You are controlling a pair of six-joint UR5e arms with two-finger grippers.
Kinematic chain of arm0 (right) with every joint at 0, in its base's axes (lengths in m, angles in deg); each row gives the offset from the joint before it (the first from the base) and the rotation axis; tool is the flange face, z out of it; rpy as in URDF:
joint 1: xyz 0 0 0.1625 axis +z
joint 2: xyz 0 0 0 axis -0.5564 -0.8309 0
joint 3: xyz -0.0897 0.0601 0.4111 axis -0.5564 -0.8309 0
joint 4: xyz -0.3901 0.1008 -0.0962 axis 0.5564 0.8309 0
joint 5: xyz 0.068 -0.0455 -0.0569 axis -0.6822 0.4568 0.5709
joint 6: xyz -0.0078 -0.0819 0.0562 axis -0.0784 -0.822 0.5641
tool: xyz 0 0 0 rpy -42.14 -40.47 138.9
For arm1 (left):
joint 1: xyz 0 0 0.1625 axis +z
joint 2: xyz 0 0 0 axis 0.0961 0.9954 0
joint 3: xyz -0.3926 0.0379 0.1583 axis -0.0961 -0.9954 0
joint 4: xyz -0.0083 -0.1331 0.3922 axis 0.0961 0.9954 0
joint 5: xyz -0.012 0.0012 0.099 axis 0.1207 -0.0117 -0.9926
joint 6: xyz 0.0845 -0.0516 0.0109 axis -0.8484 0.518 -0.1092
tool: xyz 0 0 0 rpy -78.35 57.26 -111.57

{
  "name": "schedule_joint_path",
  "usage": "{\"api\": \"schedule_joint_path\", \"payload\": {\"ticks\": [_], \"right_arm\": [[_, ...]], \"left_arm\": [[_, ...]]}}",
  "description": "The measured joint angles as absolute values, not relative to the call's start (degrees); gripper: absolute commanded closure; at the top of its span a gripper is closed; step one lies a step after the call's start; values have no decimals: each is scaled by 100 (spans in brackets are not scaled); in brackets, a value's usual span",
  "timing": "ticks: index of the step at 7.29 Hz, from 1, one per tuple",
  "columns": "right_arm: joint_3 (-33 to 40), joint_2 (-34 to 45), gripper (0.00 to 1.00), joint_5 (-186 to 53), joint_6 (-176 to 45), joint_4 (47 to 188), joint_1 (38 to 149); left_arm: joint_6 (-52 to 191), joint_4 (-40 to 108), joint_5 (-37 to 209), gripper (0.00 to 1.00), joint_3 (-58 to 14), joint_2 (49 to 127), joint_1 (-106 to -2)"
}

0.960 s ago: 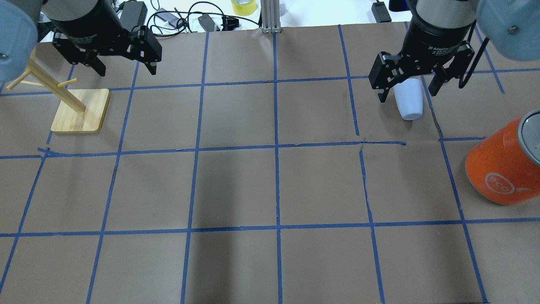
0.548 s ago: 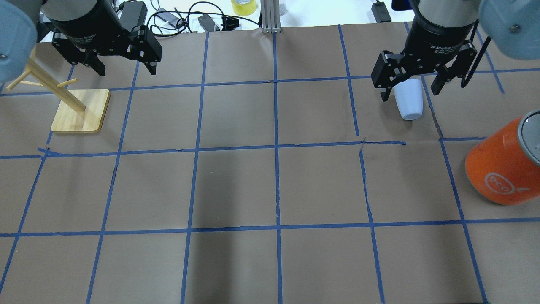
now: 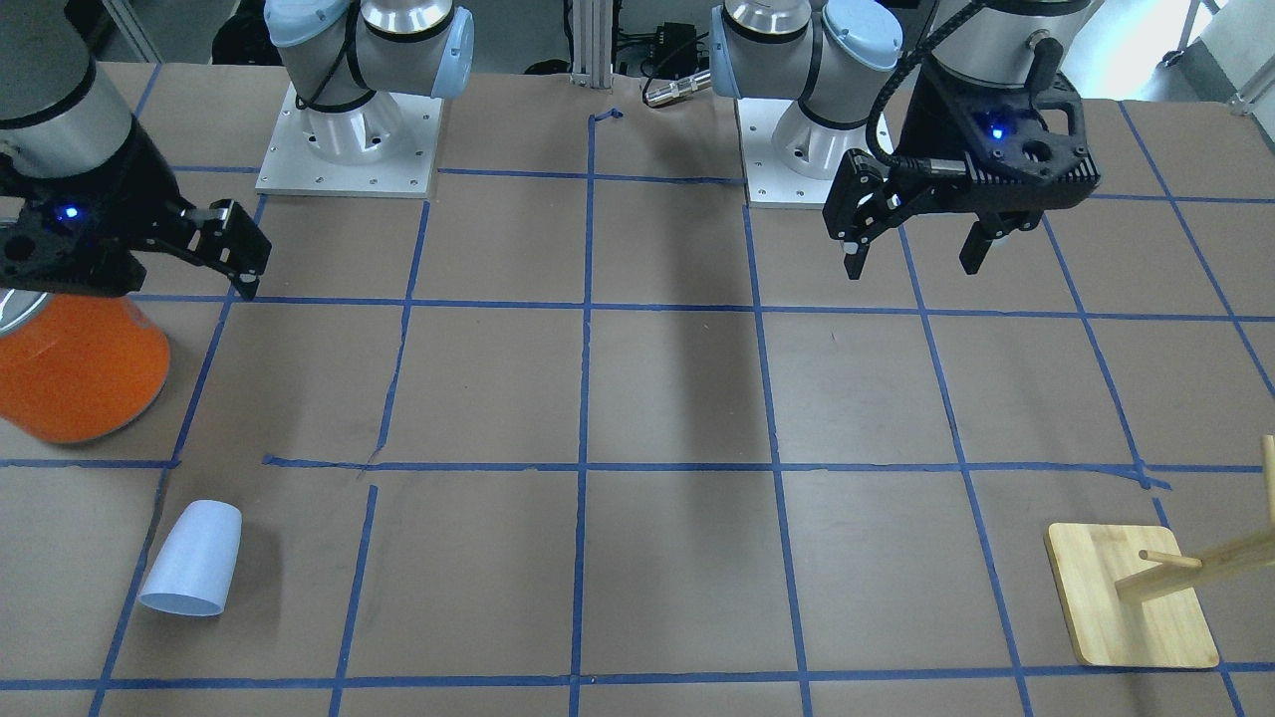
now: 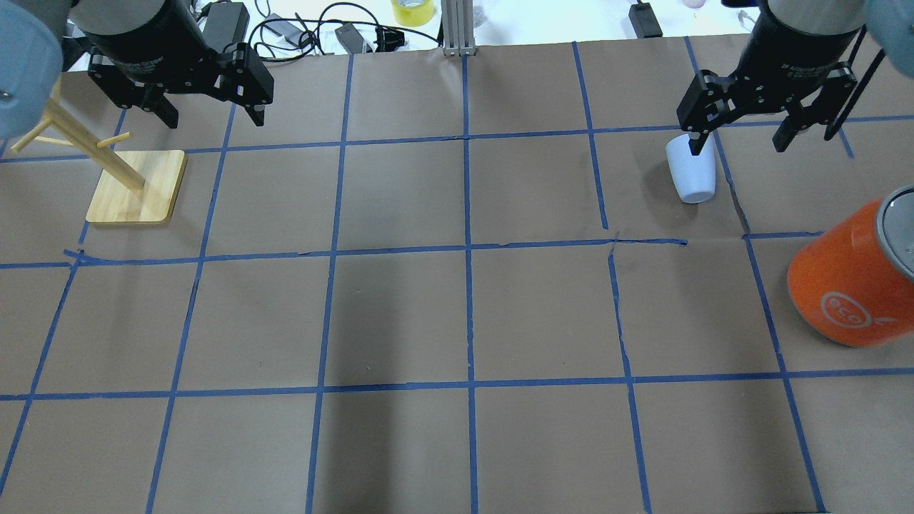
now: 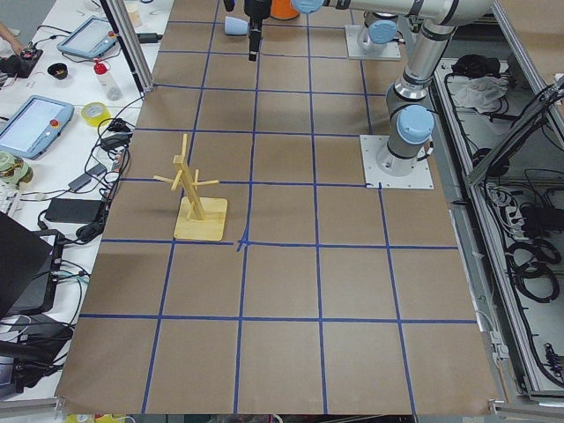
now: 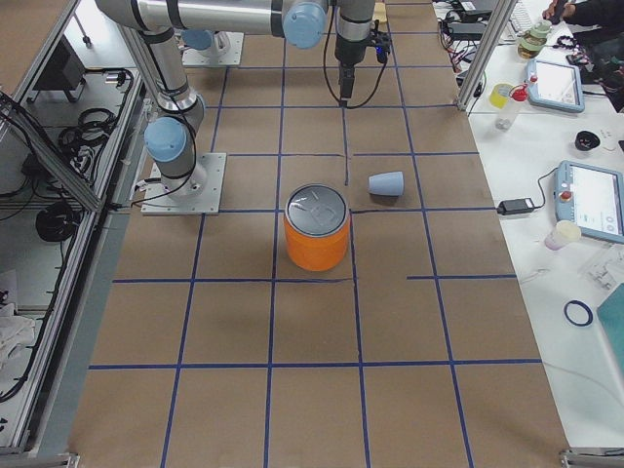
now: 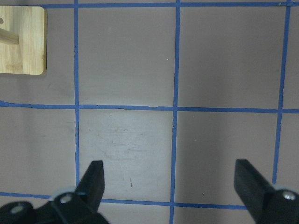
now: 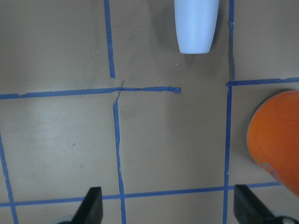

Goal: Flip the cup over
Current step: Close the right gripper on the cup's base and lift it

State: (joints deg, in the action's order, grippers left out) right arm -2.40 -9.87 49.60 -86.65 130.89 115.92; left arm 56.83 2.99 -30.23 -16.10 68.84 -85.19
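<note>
**1. Cup**. Small, pale blue-white, tapered, no handle. It lay on its side on the desk, on the robot's right and toward the far edge. The wider rim pointed away from the robot and the narrow base toward it. Nothing touched it.

**2. Right gripper**. It hung raised above the desk, its fingers spread wide with nothing held. In the overhead view one fingertip overlapped the cup's rim end, but the front-facing view showed the gripper well clear of the cup. In the wrist view the cup lay ahead of the fingers, at the top edge.

**3. Left gripper**. It hung over the left side of the desk, its fingers spread wide and empty, with only bare desk between them.

**4. Orange can**. Large, with a silver top, it stood upright, nearer the robot than the cup and further right, apart from the cup.

**5. Wooden peg stand**. Its square base sat flat on the desk's left side, carrying a post with pegs.

**6. Desk.** Covered in brown paper and marked into squares with blue tape.
</note>
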Motion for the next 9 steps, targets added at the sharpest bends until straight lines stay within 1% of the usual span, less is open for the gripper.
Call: {"api": "schedule_joint_path", "payload": {"ticks": [3,6,9], "right_arm": [[-124,12,0,4993,-8758,14478,11392],[536,752,0,5013,-8765,16246,11326],[665,1179,0,4972,-8743,16766,11124]], "left_arm": [[5665,305,-3029,0,-1610,6871,-8519],[5663,306,-3028,0,-1610,6867,-8516],[5675,306,-3021,0,-1610,6866,-8519]]}}
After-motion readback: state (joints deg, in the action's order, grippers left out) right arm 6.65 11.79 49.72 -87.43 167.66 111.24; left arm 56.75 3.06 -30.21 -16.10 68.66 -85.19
